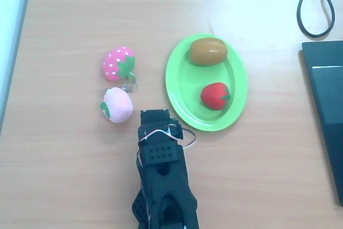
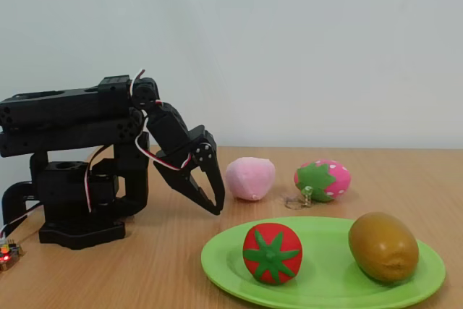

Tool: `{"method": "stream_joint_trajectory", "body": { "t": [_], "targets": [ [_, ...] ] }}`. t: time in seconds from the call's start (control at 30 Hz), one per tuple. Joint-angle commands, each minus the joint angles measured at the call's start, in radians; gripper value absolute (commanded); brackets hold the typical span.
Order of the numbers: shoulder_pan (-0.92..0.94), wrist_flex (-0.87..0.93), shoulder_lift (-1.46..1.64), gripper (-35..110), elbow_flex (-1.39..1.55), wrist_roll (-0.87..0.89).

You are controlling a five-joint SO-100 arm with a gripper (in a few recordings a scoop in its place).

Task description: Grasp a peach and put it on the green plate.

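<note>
Overhead view shows the green plate (image 1: 177, 87) holding two things, a brown kiwi-like fruit (image 1: 207, 51) at its far end and a red fruit with a green leaf (image 1: 215, 96) nearer the arm; no writing is readable anywhere. The peach (image 1: 117, 105) lies on the wooden table (image 1: 69, 175) left of the plate, just below the strawberry (image 1: 118, 64). In the fixed view the black gripper (image 2: 215, 204) hangs tip-down with its fingers together and holding nothing, near the peach but apart from it.

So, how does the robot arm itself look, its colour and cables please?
The arm is all matte black plastic with blocky segments. Thin red and white wires loop between its joints. The gripper has two pointed black fingers. Its base is black too.
</note>
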Motion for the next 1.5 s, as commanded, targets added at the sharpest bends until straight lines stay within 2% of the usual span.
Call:
{"method": "stream_joint_trajectory", "body": {
  "t": [0.0,1.47],
  "targets": [
    [-0.006,0.02,0.015,-8,0.003,0.0],
    [-0.003,0.02,0.017,-8,0.003,0.011]
  ]
}}
